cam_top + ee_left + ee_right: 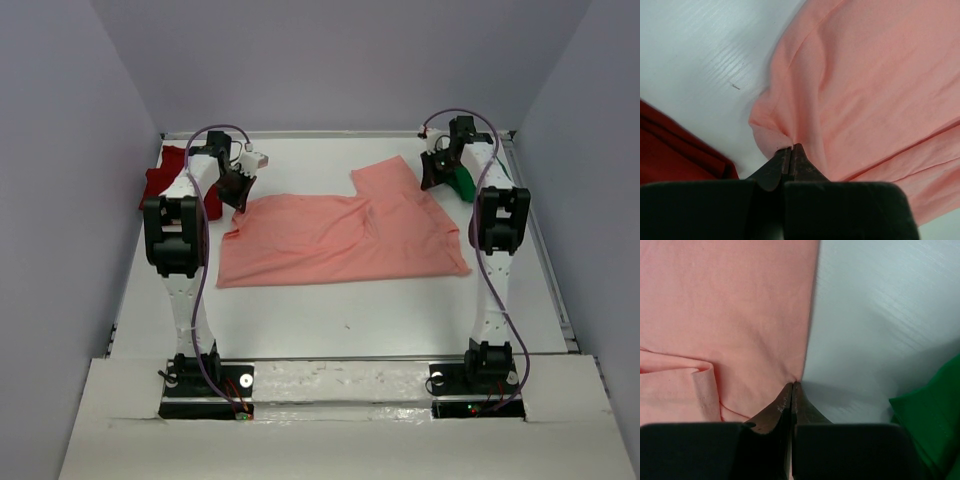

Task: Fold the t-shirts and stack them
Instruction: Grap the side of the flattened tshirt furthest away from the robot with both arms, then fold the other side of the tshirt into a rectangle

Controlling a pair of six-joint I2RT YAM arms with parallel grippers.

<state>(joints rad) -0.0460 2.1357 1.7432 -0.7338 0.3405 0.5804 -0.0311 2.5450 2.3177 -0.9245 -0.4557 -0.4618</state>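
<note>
Clamped on pink shirt (330,245): left gripper (791,148) at 10 o'clock, right gripper (792,386) at 2; long axis 9–3.

No text, label, brand, number or sign legible anywhere: none on pink shirt (340,240), red shirt (158,185), green shirt (465,183) or table (350,320).
</note>
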